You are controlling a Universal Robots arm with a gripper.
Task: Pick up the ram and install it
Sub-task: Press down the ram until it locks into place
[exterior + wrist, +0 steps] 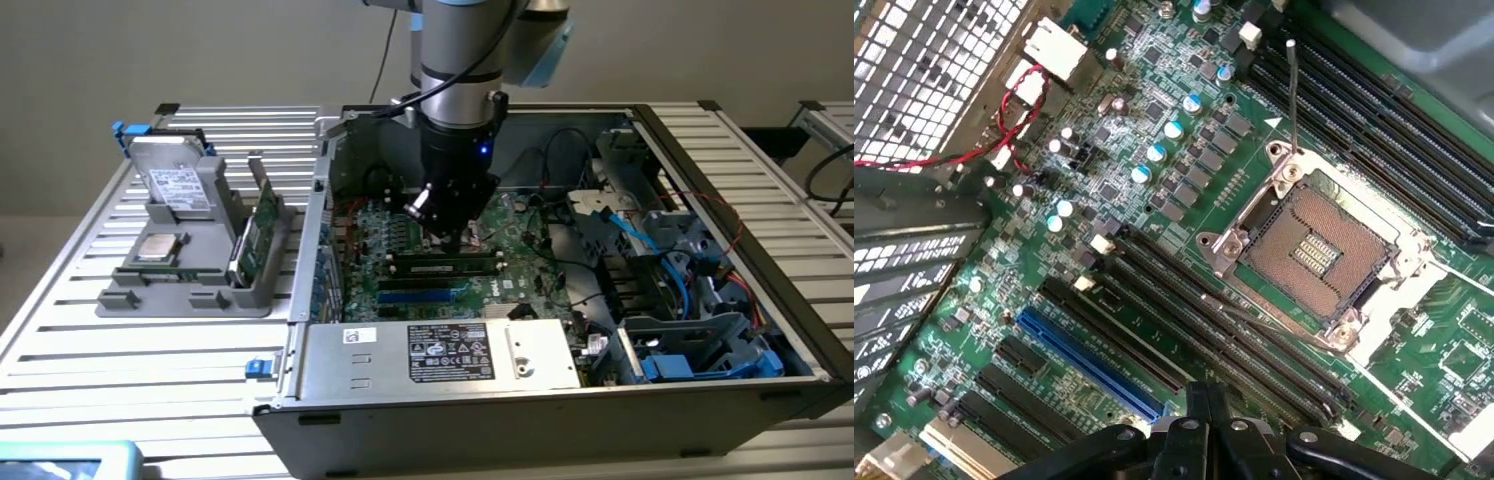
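Observation:
The arm reaches down into the open computer case (694, 200). My gripper (447, 232) hangs just above the green motherboard (534, 225), shut, and nothing shows between its fingers. In the wrist view the black gripper (1204, 425) hovers over a row of long black memory slots (1224, 335) beside the bare CPU socket (1319, 250). Just in front of the gripper, in the exterior view, a long narrow dark-and-green stick that looks like a ram (441, 268) lies along a slot. One more green ram stick stands upright in a grey holder outside the case.
The grey holder (187, 290) on the slatted table at the exterior view's left also carries a drive and a chip. Blue slots (416, 291), a labelled metal box (447, 352), loose cables (627, 240) and a drive cage (694, 345) crowd the case. A red wire (1014, 110) runs near a board connector.

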